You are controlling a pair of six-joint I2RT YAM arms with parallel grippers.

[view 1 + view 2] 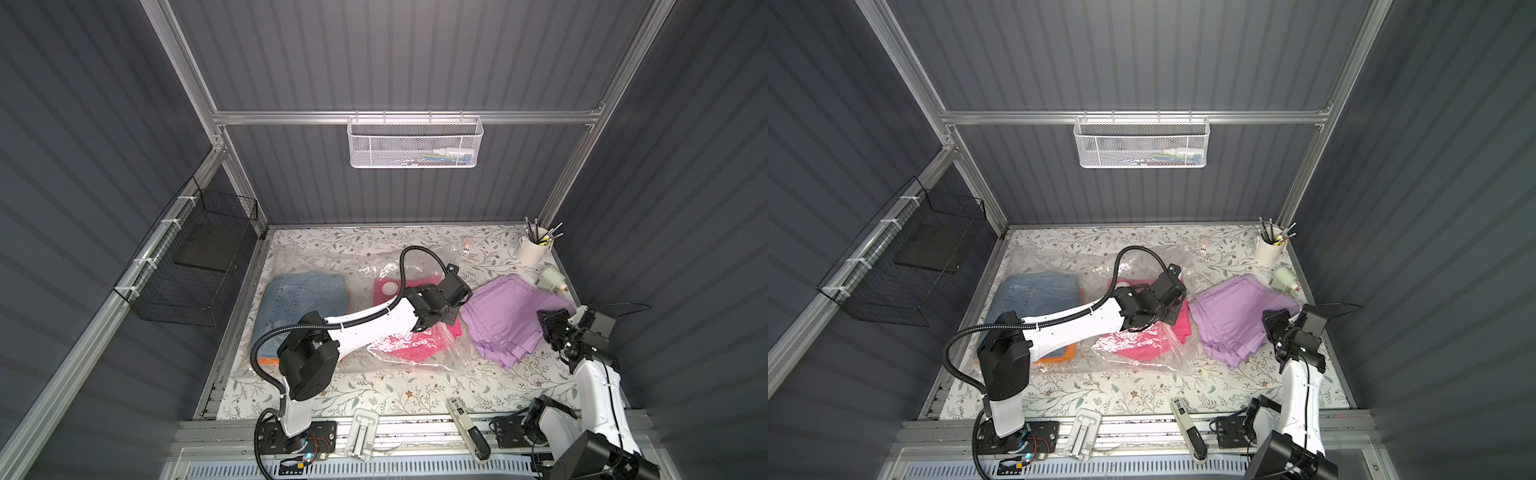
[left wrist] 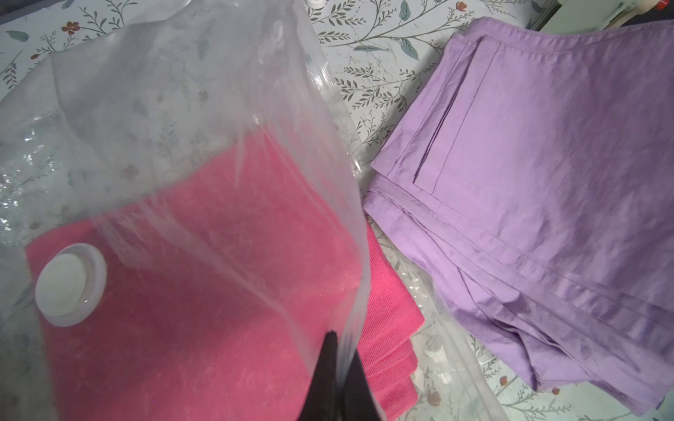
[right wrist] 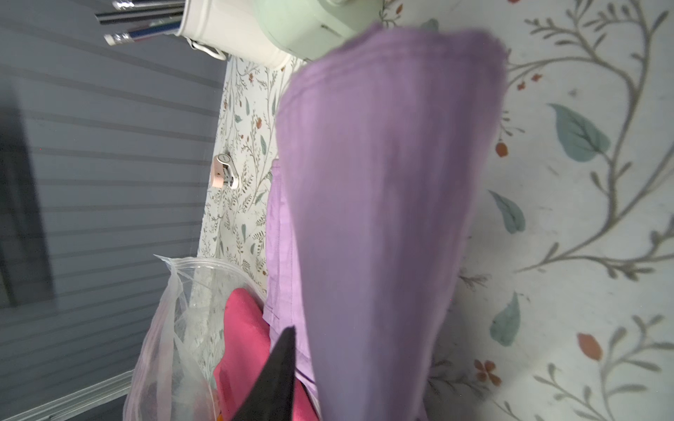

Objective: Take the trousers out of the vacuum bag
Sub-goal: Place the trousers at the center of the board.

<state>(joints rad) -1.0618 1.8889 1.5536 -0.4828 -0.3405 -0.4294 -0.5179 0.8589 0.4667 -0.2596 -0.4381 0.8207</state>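
- The left arm stretches low across the large, crinkly clear plastic vacuum bag (image 1: 316,259). Its claw (image 2: 341,375) is pinched tight on the glossy upper film, holding the mouth raised.
- The right arm is folded upright. Its claw (image 1: 543,332) is at the edge of the folded lilac trousers (image 1: 507,316) outside the bag on the floral tabletop (image 1: 374,395); whether it grips them cannot be told.
- Inside the bag, the hot pink twill trousers (image 2: 219,291) lie under the round white valve disc (image 2: 69,288).
- The light blue denim trousers (image 1: 303,303) cover the bright orange trousers (image 1: 266,360).

white mesh basket (image 1: 413,143): back rail | black wire basket (image 1: 195,266): left wall | pen cup (image 1: 533,249): far corner, floral cloth (image 1: 374,395)
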